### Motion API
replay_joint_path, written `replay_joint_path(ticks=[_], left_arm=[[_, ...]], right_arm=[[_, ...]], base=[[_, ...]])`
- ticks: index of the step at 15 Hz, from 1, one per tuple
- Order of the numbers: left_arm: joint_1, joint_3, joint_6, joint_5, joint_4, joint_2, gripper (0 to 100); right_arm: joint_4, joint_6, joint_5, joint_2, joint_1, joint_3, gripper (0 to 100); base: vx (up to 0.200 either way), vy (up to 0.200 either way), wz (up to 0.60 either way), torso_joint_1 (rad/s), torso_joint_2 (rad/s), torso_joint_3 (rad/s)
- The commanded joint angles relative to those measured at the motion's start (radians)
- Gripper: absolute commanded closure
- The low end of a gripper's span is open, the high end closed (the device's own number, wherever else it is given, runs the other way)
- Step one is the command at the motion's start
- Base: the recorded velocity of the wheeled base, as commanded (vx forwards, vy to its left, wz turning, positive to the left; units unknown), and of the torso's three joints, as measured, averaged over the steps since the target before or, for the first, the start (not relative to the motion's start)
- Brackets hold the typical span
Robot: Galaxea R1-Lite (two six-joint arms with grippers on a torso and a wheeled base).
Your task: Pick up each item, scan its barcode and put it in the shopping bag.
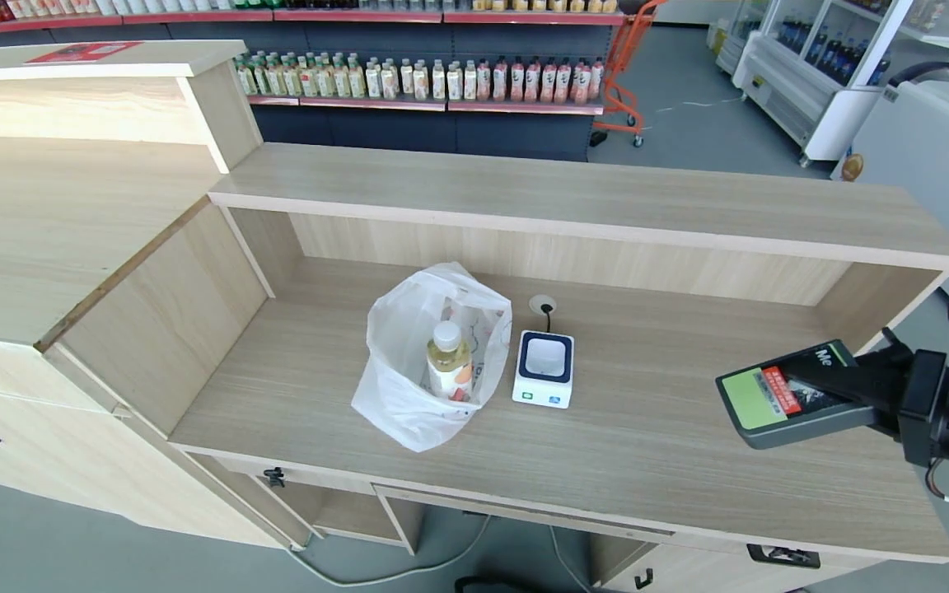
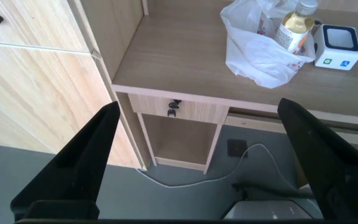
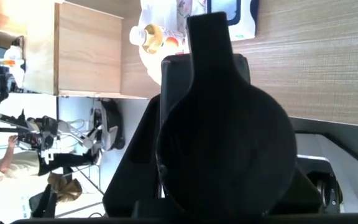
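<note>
A white plastic shopping bag point(image 1: 409, 362) stands open on the wooden counter with a capped bottle of yellow drink point(image 1: 448, 361) upright inside. Just right of the bag sits the white square barcode scanner point(image 1: 544, 368). At the counter's right end my right gripper point(image 1: 841, 387) is shut on a dark box with a green and red label point(image 1: 787, 397), held above the surface. The same dark box point(image 3: 229, 124) looms close in the right wrist view, with the bottle point(image 3: 151, 36) beyond it. My left gripper point(image 2: 197, 162) hangs open above the counter front, off the bag point(image 2: 260, 46) and scanner point(image 2: 339, 45).
The counter point(image 1: 647, 428) is walled by a raised back ledge point(image 1: 573, 198) and side panels. A taller cabinet point(image 1: 54, 214) with drawers stands on the left. Store shelves of bottles point(image 1: 425, 78) and fridges point(image 1: 820, 74) lie beyond.
</note>
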Motion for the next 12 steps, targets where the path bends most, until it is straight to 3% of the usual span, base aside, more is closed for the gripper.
replay_joint_path(ticks=[1,7,9,12], left_arm=[[0.001,0.000,0.001,0.000,0.000,0.000,0],[0.001,0.000,0.003,-0.002,0.000,0.000,0],[0.001,0.000,-0.004,-0.002,0.000,0.000,0],[0.001,0.000,-0.007,0.000,0.000,0.000,0]], right_arm=[[0.001,0.000,-0.001,-0.003,-0.002,0.003,100],[-0.001,-0.032,-0.020,0.033,-0.002,0.000,100],[-0.007,-0.067,-0.130,0.085,0.013,-0.006,100],[-0.010,-0.106,-0.209,0.138,0.058,-0.002,100]], base=[[0.000,0.000,0.00,0.000,0.00,0.000],[0.200,0.000,0.00,0.002,0.00,0.004],[0.200,0.000,0.00,0.017,0.00,-0.002],[0.000,0.000,0.00,0.000,0.00,0.000]])
